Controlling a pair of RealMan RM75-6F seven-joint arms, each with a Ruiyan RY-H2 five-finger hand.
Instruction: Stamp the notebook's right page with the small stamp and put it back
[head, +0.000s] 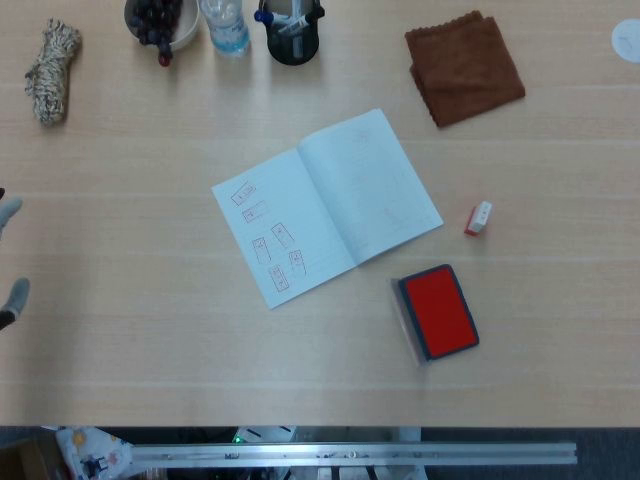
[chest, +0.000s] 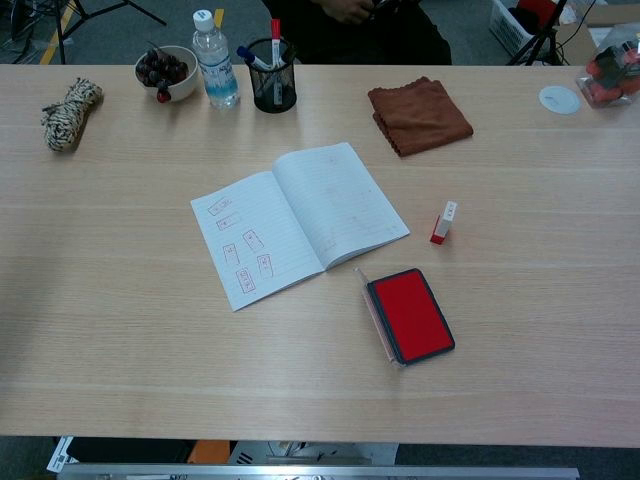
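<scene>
The stamp (head: 479, 218) is seen lying beside the open notebook (head: 325, 205), above the ink pad (head: 438, 310). Left hand (head: 10, 260) fingertips are glimpsed; it is open.

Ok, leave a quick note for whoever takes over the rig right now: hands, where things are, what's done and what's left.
Left robot hand: only fingertips show at the head view's left edge, holding nothing; it is open. Right robot hand: not in view.
Small stamp lies on the table, right of the open notebook, above the open red ink pad.
Left page carries several stamp marks; right page looks unstamped.
Left: pick up the stamp, stamp the right page, put it back.
</scene>
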